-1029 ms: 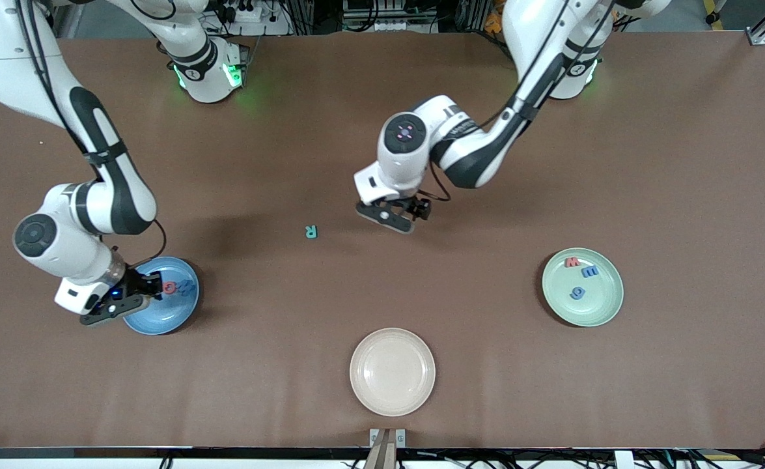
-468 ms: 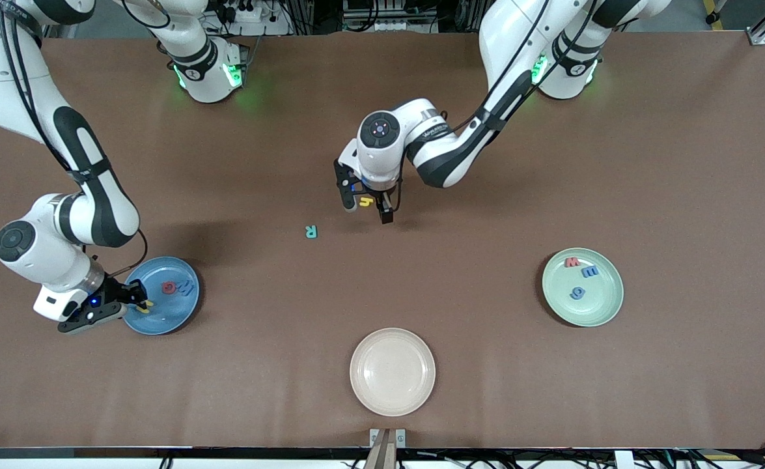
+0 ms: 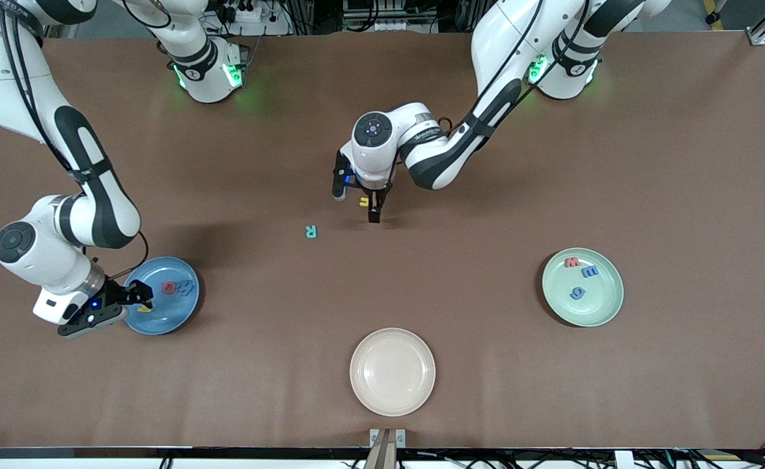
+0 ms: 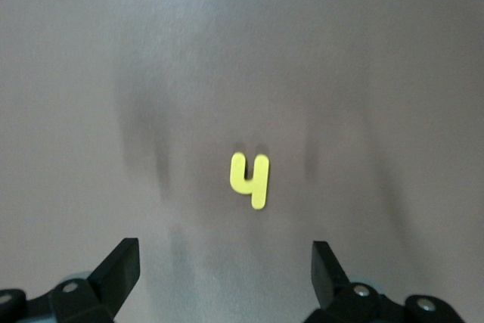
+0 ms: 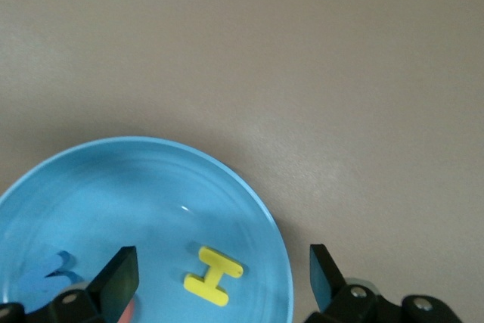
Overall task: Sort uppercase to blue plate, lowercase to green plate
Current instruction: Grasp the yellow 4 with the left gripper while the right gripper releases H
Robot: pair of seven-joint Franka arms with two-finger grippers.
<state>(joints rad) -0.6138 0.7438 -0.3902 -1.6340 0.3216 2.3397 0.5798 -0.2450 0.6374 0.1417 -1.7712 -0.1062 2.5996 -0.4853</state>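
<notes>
Both grippers have their fingers spread apart and hold nothing. Left gripper (image 3: 357,200) is low over the middle of the tabletop, and the yellow h (image 3: 363,201) lies flat on the brown tabletop (image 3: 460,312) between its two fingers, touching neither of them in the left wrist view (image 4: 249,179). Teal R (image 3: 310,231) lies on the tabletop near this gripper, a little nearer to the front camera and toward the right arm's end.

Right gripper (image 3: 136,294) is over the rim of the blue plate (image 3: 180,316), which stands close to the edge of the tabletop at the right arm's end. In the right wrist view the yellow H (image 5: 214,276) lies free on the plate (image 5: 151,187), between the open fingers. Red Q (image 3: 169,287) and the blue M (image 3: 187,287) lie side by side in the same plate.

Green plate (image 3: 600,309) stands toward the left arm's end of the tabletop and carries the red m (image 3: 571,262), the blue m (image 3: 590,271) and the blue g (image 3: 577,293). One cream plate (image 3: 392,371) stands near the front edge, in its middle.
</notes>
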